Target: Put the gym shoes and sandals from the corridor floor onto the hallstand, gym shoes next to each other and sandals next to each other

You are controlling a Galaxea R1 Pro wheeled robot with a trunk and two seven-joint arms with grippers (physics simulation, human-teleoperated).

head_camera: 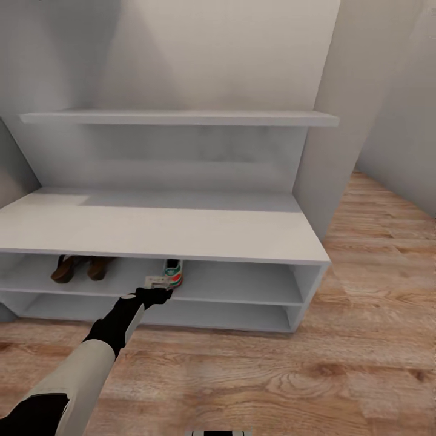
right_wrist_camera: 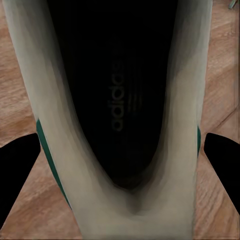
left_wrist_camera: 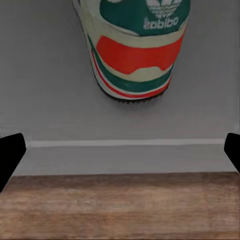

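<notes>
— What's in front of you?

— The hallstand [head_camera: 181,233], a pale grey bench with two open shelves below and a floating shelf [head_camera: 181,117] above, standing on the wood-plank corridor floor [head_camera: 339,363].

— Where are the shoes?

— Two brown sandals [head_camera: 79,267] sit side by side near the left end of the bench's upper open shelf. One gym shoe [head_camera: 173,272] stands on the same shelf near the middle, heel toward the front edge. The second gym shoe [right_wrist_camera: 120,115] fills my right wrist view, opening toward the camera, over the floor.

— And your grippers?

— My left gripper [head_camera: 158,295] is just in front of the shelved shoe's heel, fingers wide apart and empty. My right gripper [right_wrist_camera: 120,165] has a finger on either side of the second shoe; I can't tell whether they grip it.
</notes>
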